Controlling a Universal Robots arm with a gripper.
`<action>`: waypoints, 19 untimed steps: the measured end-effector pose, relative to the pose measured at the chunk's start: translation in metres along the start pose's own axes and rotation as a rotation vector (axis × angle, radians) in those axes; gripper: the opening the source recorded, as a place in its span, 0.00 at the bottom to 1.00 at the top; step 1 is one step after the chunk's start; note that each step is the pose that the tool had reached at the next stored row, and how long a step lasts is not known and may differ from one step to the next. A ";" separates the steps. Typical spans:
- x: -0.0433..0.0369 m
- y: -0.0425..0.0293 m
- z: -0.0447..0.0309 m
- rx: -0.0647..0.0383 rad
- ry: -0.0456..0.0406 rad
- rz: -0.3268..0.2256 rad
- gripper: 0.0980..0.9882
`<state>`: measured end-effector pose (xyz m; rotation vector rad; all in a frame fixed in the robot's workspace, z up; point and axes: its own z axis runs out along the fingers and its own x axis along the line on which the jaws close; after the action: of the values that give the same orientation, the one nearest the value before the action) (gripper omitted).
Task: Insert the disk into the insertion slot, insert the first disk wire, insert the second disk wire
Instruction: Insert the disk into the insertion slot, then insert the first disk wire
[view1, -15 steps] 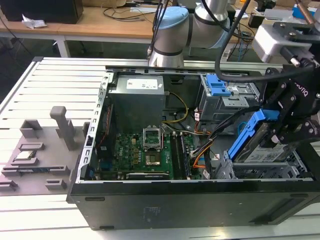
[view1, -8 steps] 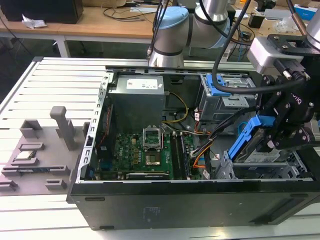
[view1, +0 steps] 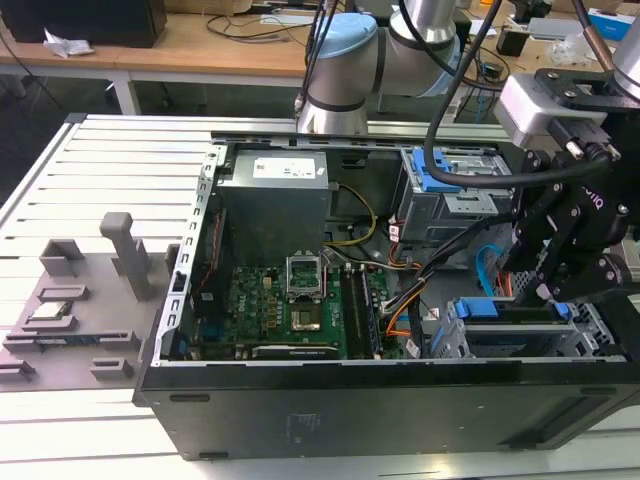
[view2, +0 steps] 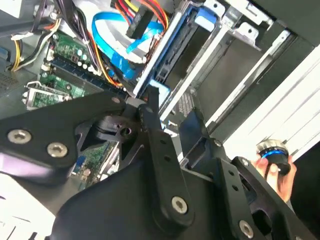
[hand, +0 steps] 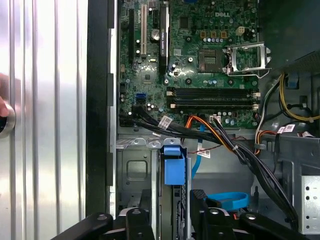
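Observation:
The disk (hand: 173, 170), edge-on in its bright blue carrier, stands in the insertion slot (hand: 132, 170), the low silver cage at the case's near corner on the exterior view's right (view1: 520, 340). My gripper (hand: 170, 217) straddles the disk's rear part, one black finger (hand: 137, 222) on each side, open and not shut on it. In the exterior view the gripper (view1: 553, 295) hangs just over the disk (view1: 500, 311). The second disk wire (hand: 227, 200), a light-blue flat cable, loops beside the cage. The first disk wire (view2: 142, 12), red, orange and black with a black plug, lies loose near it.
The motherboard (hand: 200, 55) fills the case floor, with black cable bundles (hand: 235, 147) crossing toward the cage. A taller grey cage with blue latches (view1: 450, 195) stands behind. A person's hand (view2: 280, 170) holds a round knob outside the case wall. Grey fixtures (view1: 70, 300) sit on the slatted table.

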<state>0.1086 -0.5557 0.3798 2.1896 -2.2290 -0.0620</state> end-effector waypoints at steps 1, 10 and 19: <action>0.0000 0.0000 0.0000 0.000 0.0002 0.000 0.29; 0.0000 0.0000 0.0000 0.000 0.0018 0.000 0.01; -0.0134 -0.0400 0.0000 -0.007 0.0026 0.000 0.01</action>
<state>0.1488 -0.5430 0.3784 2.1845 -2.2239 -0.0672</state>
